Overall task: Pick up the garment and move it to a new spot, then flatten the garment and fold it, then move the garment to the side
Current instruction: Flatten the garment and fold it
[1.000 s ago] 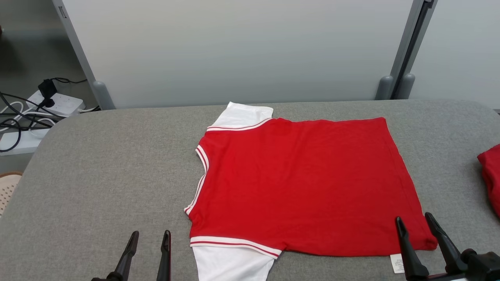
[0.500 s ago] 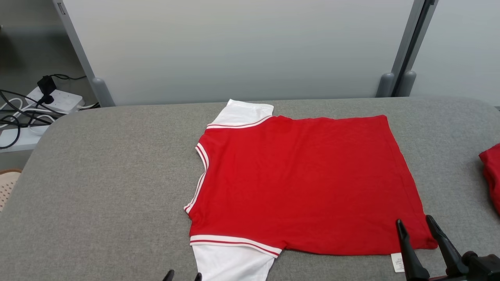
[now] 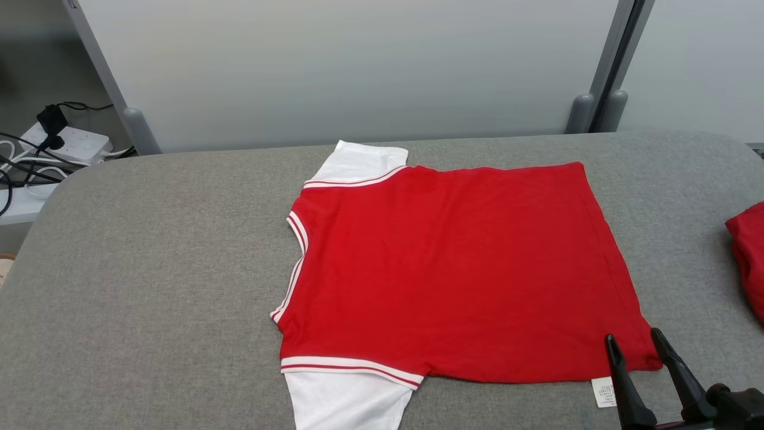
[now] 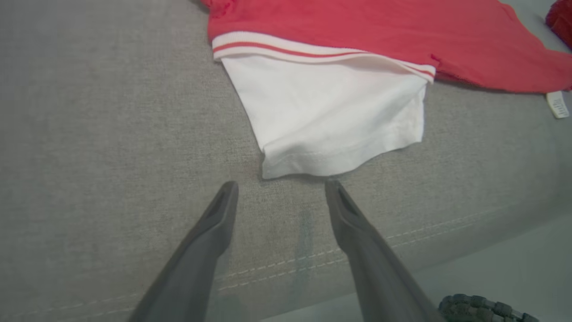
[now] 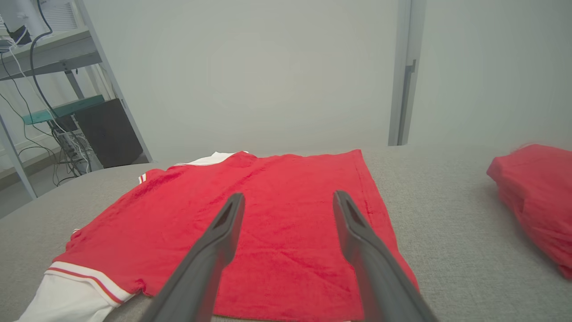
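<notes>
The garment [image 3: 453, 272] is a red T-shirt with white sleeves and striped trim, lying flat on the grey table [image 3: 149, 269], collar toward the left. My right gripper [image 3: 632, 341] stands open at the shirt's near right hem corner, above the cloth, fingers empty; in the right wrist view the garment [image 5: 263, 223] spreads out beyond my right gripper [image 5: 288, 199]. In the left wrist view my left gripper [image 4: 280, 187] is open just short of the near white sleeve [image 4: 333, 116], its fingertips close to the sleeve's hem, holding nothing.
A second red cloth bundle [image 3: 749, 257] lies at the table's right edge, also the red bundle [image 5: 534, 197] in the right wrist view. A pale partition wall [image 3: 358, 71] stands behind the table. Power strip and cables [image 3: 54, 149] sit at far left. A white care label [image 3: 604, 391] pokes from the hem.
The head camera has shifted, so the scene sits upper-left. My left gripper has dropped out of the head view's bottom edge. The right gripper stays by the hem corner.
</notes>
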Controlling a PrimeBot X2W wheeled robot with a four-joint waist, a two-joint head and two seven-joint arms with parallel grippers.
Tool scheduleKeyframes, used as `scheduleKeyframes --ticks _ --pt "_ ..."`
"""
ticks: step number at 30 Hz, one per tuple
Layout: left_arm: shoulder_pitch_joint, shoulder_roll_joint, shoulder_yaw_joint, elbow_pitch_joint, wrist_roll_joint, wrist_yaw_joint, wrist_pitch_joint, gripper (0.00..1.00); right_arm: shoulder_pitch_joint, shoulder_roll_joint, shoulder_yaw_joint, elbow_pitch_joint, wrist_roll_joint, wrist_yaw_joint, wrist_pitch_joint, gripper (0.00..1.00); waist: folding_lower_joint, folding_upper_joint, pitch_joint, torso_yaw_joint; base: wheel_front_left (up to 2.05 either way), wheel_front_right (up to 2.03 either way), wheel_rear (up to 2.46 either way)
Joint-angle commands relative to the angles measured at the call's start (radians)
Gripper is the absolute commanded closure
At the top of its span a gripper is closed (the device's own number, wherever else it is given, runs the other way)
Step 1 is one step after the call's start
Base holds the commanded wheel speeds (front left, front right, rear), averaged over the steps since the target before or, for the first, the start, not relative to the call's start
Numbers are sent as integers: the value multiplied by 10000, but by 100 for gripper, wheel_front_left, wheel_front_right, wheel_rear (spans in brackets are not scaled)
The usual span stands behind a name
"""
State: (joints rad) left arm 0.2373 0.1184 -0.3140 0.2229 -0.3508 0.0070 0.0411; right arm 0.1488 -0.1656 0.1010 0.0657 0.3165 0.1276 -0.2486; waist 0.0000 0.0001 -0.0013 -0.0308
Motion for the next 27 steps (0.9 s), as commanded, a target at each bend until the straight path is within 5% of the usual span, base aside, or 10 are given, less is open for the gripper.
scheduleKeyframes --ticks 1,4,9,16,21,25,26,27 --pt "-529 -9 275 -72 -100 12 -15 0 -346 -272 159 -326 99 31 -132 0 0 -1 24 -50 0 0 0" --pt "-600 -36 244 74 -111 35 -57 0 -351 -308 138 -327 127 31 -132 0 0 -1 43 -99 0 0 0" --pt "-835 -68 207 461 -62 101 -225 16 -366 -371 150 -330 148 31 -132 0 0 -1 51 -168 0 0 0" --pt "-1135 -131 143 933 -38 134 -469 14 -406 -481 152 -339 169 31 -132 0 0 -1 73 -260 0 0 0" --pt "-1344 -171 71 1245 -79 70 -616 51 -400 -565 124 -340 176 31 -132 0 0 -1 127 -325 0 0 0" --pt "-1552 -186 21 1474 -97 -7 -772 65 -425 -608 119 -343 194 31 -132 0 0 -1 206 -363 0 0 0" --pt "-1597 -188 3 1505 -93 -26 -823 74 -432 -612 125 -336 197 31 -132 0 0 -1 222 -373 0 0 0" --pt "-1630 -187 -18 1546 -92 -46 -839 94 -436 -609 125 -322 210 31 -132 0 0 -1 236 -386 0 0 0"
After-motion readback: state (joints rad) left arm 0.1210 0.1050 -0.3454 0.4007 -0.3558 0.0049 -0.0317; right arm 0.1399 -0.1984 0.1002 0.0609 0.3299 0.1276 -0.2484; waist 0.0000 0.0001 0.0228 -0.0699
